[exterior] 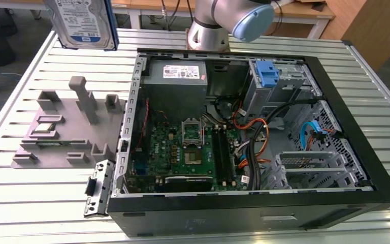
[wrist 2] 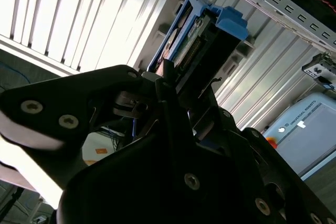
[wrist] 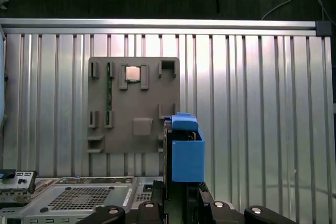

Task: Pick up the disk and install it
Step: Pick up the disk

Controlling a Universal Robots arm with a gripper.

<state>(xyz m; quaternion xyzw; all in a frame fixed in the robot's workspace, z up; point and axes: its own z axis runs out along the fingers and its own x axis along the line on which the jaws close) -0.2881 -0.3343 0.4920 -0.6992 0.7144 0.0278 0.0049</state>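
Where the disk [exterior: 83, 23] hangs label-out at the exterior view's upper left, gripper [wrist 2: 178, 77] clamped on it in the second wrist view.

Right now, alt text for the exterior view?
The disk, upright in its blue carrier with the label toward the camera, shows at the exterior view's upper left, beyond a grey fixture tray. An open computer case lies on the slatted metal table, with the robot arm behind it.
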